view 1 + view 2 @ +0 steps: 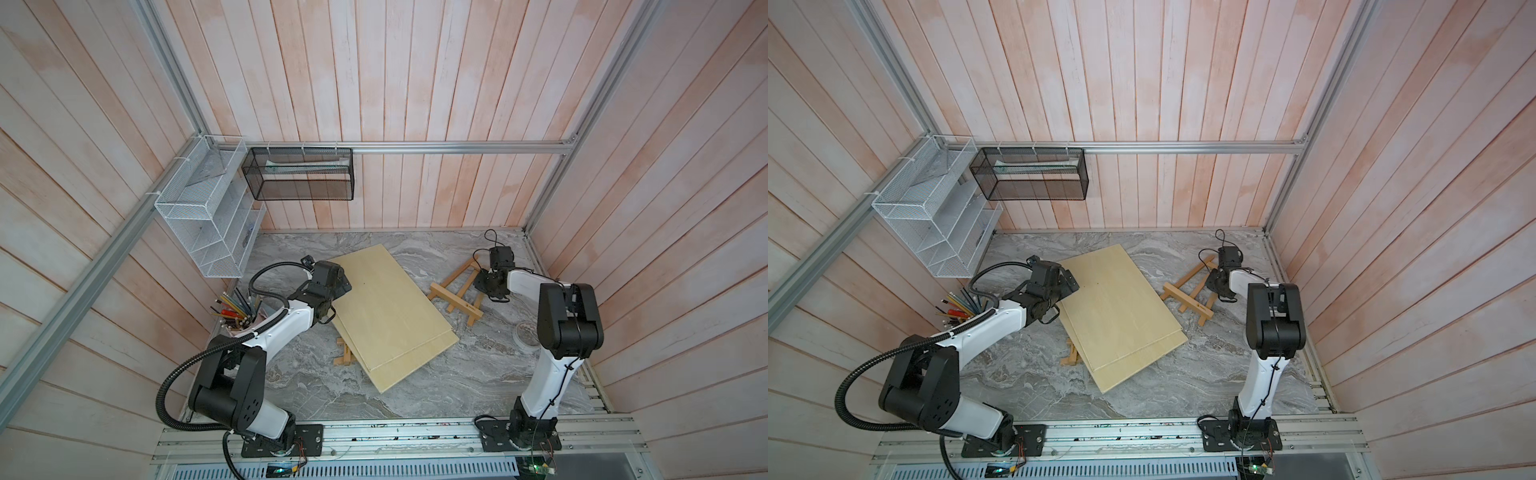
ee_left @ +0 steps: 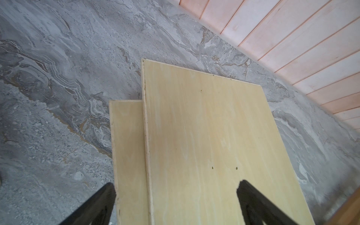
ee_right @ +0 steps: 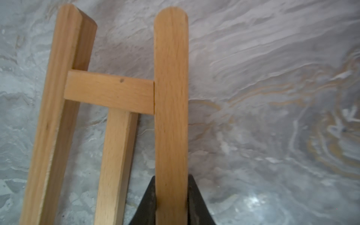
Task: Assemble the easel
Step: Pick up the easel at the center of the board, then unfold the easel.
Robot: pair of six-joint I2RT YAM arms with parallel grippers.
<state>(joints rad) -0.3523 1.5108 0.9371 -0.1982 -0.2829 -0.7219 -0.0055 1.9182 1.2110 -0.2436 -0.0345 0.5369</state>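
- The aluminium rail (image 1: 395,436) runs along the near edge and carries both arm bases.
- The left arm (image 1: 266,332) and the right arm (image 1: 569,320) reach from it over the grey marbled table (image 1: 415,386).
- A round pale disc (image 1: 524,332) lies on the table, partly hidden by the right arm.
- Two pale plywood boards (image 1: 395,316) lie flat mid-table, stacked slightly askew so the lower one shows along one edge.
- A small wooden frame (image 1: 344,356) pokes out from under the boards' near-left edge, and most of it is covered.
- A cup of pencils (image 1: 239,311) stands at the left edge beside the left arm.
- The left gripper (image 2: 175,183) is spread wide and holds nothing. In the left wrist view it hangs above the edge of the boards, with one finger (image 2: 93,206) beyond the lower board's edge.
- The easel (image 1: 457,300) lies flat on the table's right side, just beyond the boards. It shows in both top views (image 1: 1187,299), with a small dark mark on its long crossbar.
- The right gripper (image 3: 171,176) pinches the round-ended slat of the easel at its far right end. In the right wrist view the jaws press on either side of the slat, and a short crossbar joins it to the next slat.
- A white wire rack (image 1: 199,208) and a black mesh basket (image 1: 299,174) hang on the pink plank walls at the far left corner.
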